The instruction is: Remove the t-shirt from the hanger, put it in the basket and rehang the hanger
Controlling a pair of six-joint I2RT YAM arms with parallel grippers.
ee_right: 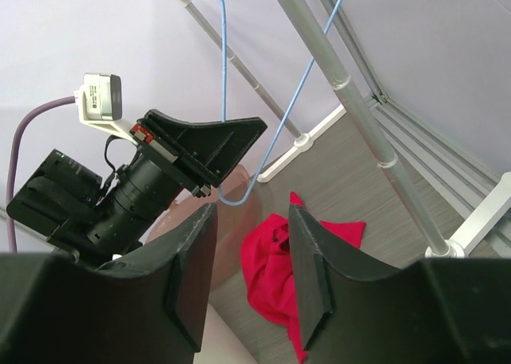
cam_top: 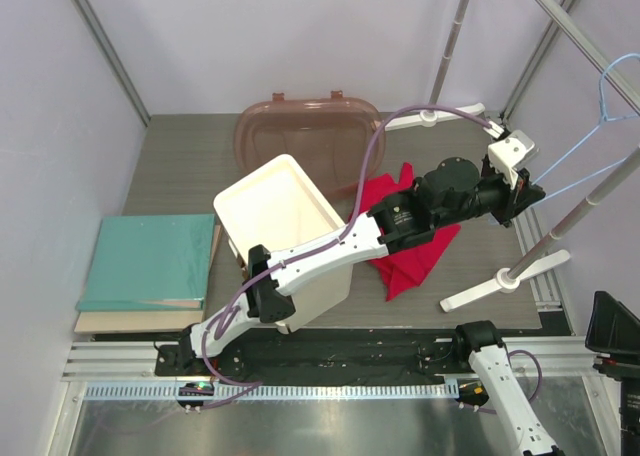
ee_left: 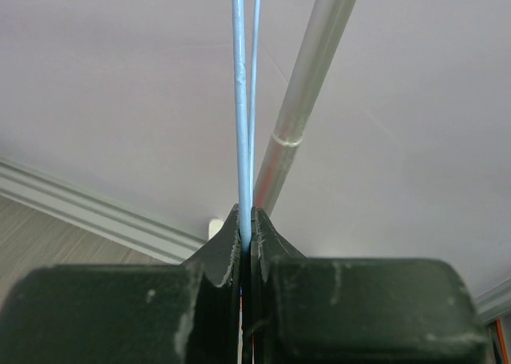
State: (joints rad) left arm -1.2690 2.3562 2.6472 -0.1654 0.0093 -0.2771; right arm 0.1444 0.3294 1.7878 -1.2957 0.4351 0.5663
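The red t-shirt [cam_top: 412, 244] lies crumpled on the table beside the white box, off the hanger; it also shows in the right wrist view [ee_right: 271, 260]. The light-blue wire hanger [cam_top: 605, 116] hangs bare by its hook from the sloping pole. My left gripper [cam_top: 522, 191] reaches far right and is shut on the hanger's lower corner. In the left wrist view [ee_left: 245, 224] the jaws pinch the blue wire [ee_left: 240, 100]. My right gripper [ee_right: 251, 244] is open and empty, low at the near right, looking at the left gripper [ee_right: 231, 136] and the hanger [ee_right: 223, 61].
A white box [cam_top: 280, 216] stands mid-table with a brown translucent lid [cam_top: 300, 126] behind it. A teal book [cam_top: 150, 256] lies at the left. The white-grey pole [cam_top: 580, 211] slants up at the right from its foot [cam_top: 500, 281], close to my left gripper.
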